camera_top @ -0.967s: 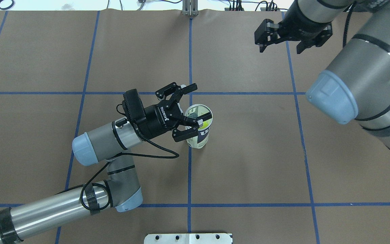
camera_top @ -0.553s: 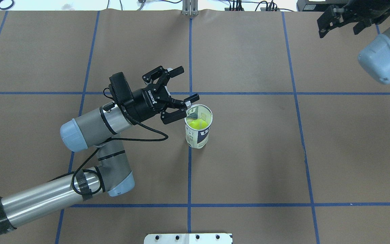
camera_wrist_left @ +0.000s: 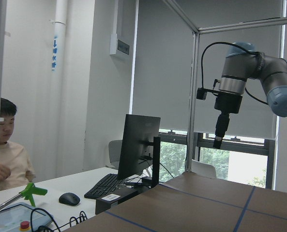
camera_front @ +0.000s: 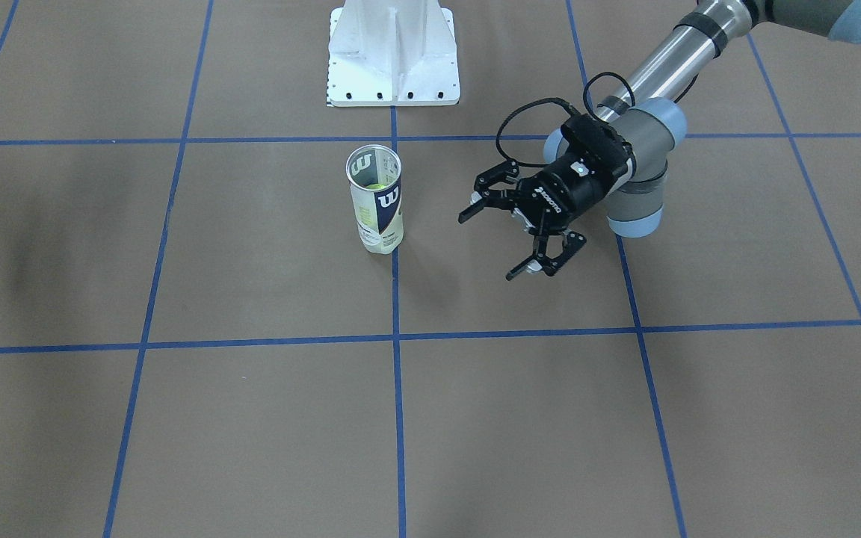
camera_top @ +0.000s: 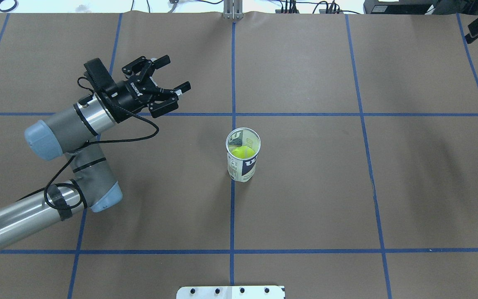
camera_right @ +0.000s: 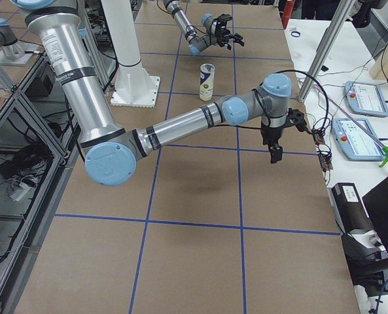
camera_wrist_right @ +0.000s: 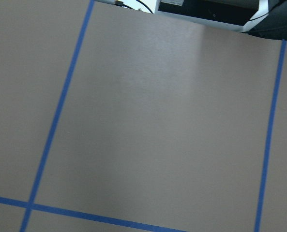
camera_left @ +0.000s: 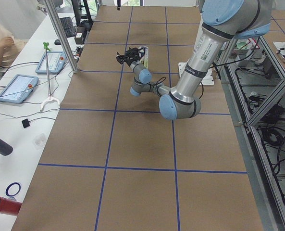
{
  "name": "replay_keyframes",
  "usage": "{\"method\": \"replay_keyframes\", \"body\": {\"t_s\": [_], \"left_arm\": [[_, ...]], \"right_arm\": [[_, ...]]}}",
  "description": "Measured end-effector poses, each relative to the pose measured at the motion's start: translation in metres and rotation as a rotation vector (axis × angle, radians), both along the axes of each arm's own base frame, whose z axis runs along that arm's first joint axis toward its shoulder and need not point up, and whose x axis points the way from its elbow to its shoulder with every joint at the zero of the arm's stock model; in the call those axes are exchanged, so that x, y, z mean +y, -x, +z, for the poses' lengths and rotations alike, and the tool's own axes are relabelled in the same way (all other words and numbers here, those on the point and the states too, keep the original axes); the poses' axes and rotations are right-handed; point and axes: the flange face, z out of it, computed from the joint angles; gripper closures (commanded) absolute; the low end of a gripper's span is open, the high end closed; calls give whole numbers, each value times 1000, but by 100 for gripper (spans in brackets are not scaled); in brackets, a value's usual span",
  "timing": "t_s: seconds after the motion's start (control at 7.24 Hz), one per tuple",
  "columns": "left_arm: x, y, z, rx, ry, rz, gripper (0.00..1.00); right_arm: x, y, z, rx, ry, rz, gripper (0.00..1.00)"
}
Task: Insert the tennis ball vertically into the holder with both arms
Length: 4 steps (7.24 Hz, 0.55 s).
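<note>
The holder (camera_top: 243, 164), a clear can with a navy and white "W" label, stands upright at the table's centre. A yellow-green tennis ball (camera_top: 243, 152) lies inside it. The can also shows in the front view (camera_front: 378, 209). My left gripper (camera_top: 171, 92) is open and empty, well off to the can's left and farther back; it also shows in the front view (camera_front: 494, 245). My right gripper (camera_right: 274, 154) hangs near the table's far right edge, away from the can. Only one of its splayed fingers (camera_top: 477, 25) shows in the overhead view.
The white pedestal base (camera_front: 393, 56) stands at the robot's side of the table, in front of the can. Blue tape lines grid the brown table. Operators' tablets (camera_right: 360, 98) and a desk lie beyond the far edge. A person (camera_wrist_left: 7, 154) sits past the table.
My left gripper has moved away from the can's rim and pulled back to the left, open. My right arm has swung out to the table's far right. The ball rests in the can.
</note>
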Motion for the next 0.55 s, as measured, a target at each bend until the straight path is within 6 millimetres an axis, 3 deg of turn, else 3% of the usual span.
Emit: {"method": "replay_keyframes", "body": {"t_s": [0.14, 0.41, 0.55], "left_arm": [[-10, 18, 27, -40, 52, -10, 1], [-34, 64, 79, -166, 144, -16, 1], [-54, 96, 100, -241, 198, -11, 1]], "right_arm": [[7, -21, 34, 4, 26, -9, 1], [39, -47, 98, 5, 44, 2, 1], [52, -53, 116, 2, 29, 8, 1]]}}
